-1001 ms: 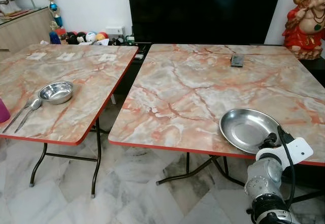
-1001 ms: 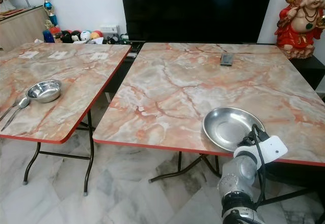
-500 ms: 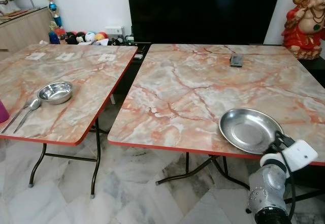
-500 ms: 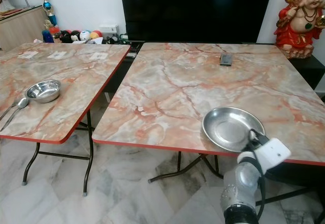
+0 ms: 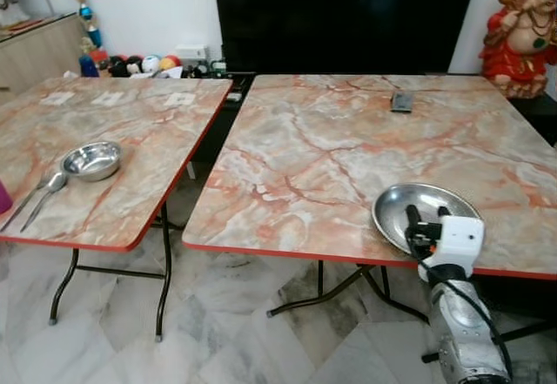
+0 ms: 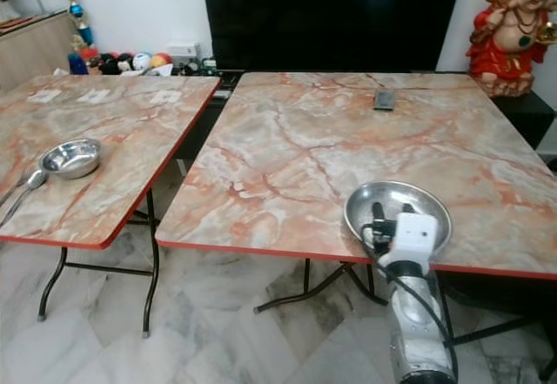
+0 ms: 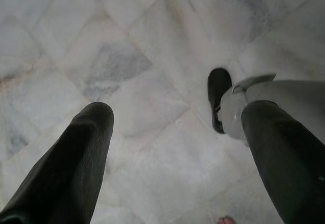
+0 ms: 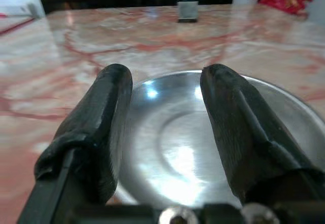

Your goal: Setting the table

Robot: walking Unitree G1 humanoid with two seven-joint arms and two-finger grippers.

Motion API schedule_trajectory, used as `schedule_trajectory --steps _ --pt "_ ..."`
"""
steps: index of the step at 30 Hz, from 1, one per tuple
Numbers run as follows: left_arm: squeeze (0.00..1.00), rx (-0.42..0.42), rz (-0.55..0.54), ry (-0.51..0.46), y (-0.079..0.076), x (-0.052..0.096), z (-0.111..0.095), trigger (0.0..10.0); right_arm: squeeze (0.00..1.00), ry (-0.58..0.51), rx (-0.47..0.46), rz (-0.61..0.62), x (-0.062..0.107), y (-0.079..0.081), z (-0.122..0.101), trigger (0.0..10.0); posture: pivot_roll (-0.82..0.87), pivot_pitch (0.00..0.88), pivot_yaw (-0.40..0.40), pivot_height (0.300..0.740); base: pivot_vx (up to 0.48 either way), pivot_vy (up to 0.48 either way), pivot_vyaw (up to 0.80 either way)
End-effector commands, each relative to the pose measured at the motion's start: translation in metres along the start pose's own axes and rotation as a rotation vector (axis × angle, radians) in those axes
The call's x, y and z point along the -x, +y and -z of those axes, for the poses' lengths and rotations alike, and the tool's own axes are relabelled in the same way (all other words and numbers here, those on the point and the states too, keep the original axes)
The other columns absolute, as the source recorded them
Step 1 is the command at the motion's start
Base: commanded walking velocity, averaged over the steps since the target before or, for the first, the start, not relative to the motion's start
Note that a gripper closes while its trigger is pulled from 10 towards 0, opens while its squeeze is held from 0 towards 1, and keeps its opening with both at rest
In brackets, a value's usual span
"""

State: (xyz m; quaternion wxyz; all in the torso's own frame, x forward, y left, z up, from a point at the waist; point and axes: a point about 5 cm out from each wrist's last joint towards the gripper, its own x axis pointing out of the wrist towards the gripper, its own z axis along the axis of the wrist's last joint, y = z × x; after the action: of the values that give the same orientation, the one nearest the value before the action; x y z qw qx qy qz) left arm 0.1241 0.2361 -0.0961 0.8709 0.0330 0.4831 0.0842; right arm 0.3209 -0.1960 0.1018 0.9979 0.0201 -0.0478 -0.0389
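Up comes the right gripper [image 5: 426,216], now raised over the near rim of the steel plate [image 5: 424,216].
Two marble tables: the right table [image 5: 331,149] carries the plate at its near edge, with the black fingers [image 8: 104,117] parted and gripping nothing; the left table [image 5: 130,131] has a small bowl [image 5: 91,159] with a fork and a spoon beside it. Left gripper [image 7: 167,148] hangs spread above the floor [image 7: 142,46].
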Motion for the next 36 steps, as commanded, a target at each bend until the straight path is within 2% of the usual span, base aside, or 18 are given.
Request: schedule_trajectory --steps 1,4,6,10,18,27,36 --pt "0.00 0.002 -0.018 0.004 0.004 0.001 0.003 10.0 0.00 -0.058 -0.008 -0.038 0.000 0.008 -0.011 10.0 -0.04 0.015 0.061 0.740 0.000 0.000 0.00" --pt "0.00 0.011 -0.024 0.001 0.004 0.001 0.003 10.0 0.00 -0.057 -0.009 -0.027 0.007 0.010 -0.008 10.0 -0.03 0.018 0.055 0.740 0.000 0.000 0.00" --pt "0.00 0.019 -0.029 -0.003 0.004 0.001 0.003 10.0 0.00 -0.015 -0.081 0.041 0.016 0.008 0.001 10.0 -0.03 0.024 0.048 0.740 0.000 0.000 0.00" --pt "0.00 0.043 -0.039 -0.007 0.004 0.001 0.003 10.0 0.00 -0.013 -0.026 -0.002 0.025 0.011 0.005 10.0 -0.02 0.030 0.034 0.740 0.000 0.000 0.00" --pt "0.00 0.056 -0.042 -0.004 0.005 0.002 0.004 10.0 0.00 -0.023 -0.004 -0.025 0.019 0.007 -0.002 10.0 -0.01 0.033 0.023 0.740 0.000 0.000 0.00" --pt "0.00 0.083 -0.045 -0.006 0.005 0.002 0.005 10.0 0.00 -0.014 -0.025 -0.034 0.018 0.016 -0.001 10.0 0.00 0.036 0.024 0.740 0.000 0.000 0.00" --pt "0.00 0.080 -0.044 0.000 0.006 0.002 0.006 10.0 0.00 0.000 -0.042 -0.035 0.018 0.022 0.001 10.0 0.00 0.039 0.026 0.740 0.000 0.439 0.00"
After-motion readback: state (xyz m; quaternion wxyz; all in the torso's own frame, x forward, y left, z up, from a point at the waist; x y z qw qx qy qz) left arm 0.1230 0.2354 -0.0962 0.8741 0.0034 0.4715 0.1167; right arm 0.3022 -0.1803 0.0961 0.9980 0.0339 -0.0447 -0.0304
